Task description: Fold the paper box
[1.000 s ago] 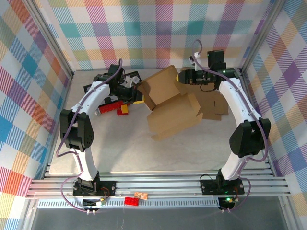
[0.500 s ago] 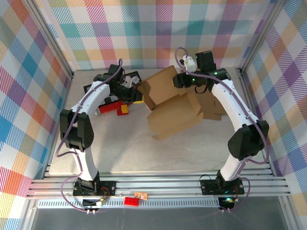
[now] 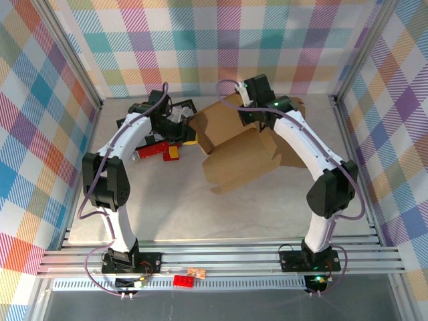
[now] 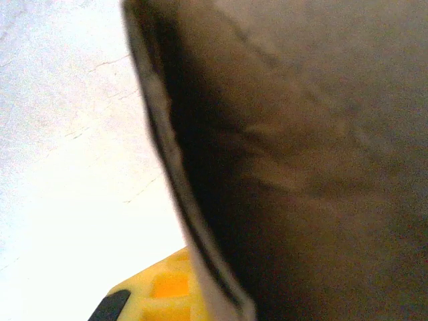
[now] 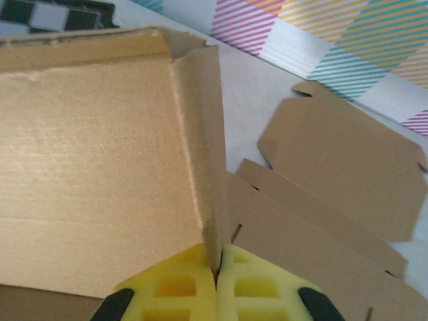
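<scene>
- Fingertips (image 5: 175, 286) of my right gripper (image 5: 216, 277) pinched a raised flap (image 5: 200, 134) of the brown corrugated cardboard box (image 3: 241, 160).
- My left gripper (image 3: 186, 131) clamped its other edge; folding seemed barely begun.

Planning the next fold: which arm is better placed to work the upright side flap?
Right, probably. The right gripper is shut on the upright flap of the paper box, so it can push it over; the left gripper sits at the box's left edge.

The paper box (image 5: 87, 167) is matt brown corrugated cardboard with faint ribbing. The tabletop (image 3: 167, 200) is pale, smooth and faintly mottled. The right pincer (image 5: 216, 279) is faced in yellow matt plastic.
</scene>
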`<state>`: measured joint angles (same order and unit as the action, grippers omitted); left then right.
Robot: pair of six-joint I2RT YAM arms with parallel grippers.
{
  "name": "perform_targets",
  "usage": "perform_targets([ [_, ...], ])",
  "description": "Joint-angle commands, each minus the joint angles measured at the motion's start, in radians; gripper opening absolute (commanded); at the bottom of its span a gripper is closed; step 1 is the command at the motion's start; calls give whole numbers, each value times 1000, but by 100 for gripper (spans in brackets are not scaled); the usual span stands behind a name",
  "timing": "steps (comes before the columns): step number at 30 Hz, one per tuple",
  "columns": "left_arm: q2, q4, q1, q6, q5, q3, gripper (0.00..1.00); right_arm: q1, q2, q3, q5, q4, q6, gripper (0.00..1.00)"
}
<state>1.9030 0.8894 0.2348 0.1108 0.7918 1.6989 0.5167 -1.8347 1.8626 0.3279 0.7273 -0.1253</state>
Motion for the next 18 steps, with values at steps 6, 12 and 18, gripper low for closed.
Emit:
perform_targets([
  [6, -31, -2, 4, -26, 42, 26, 0, 26, -24, 47, 113, 25, -10, 5],
  [12, -31, 2, 3, -29, 40, 27, 0, 10, -52, 89, 75, 57, -1, 18],
  [18, -30, 5, 3, -29, 37, 27, 0, -9, -76, 126, 32, 83, 4, 27],
])
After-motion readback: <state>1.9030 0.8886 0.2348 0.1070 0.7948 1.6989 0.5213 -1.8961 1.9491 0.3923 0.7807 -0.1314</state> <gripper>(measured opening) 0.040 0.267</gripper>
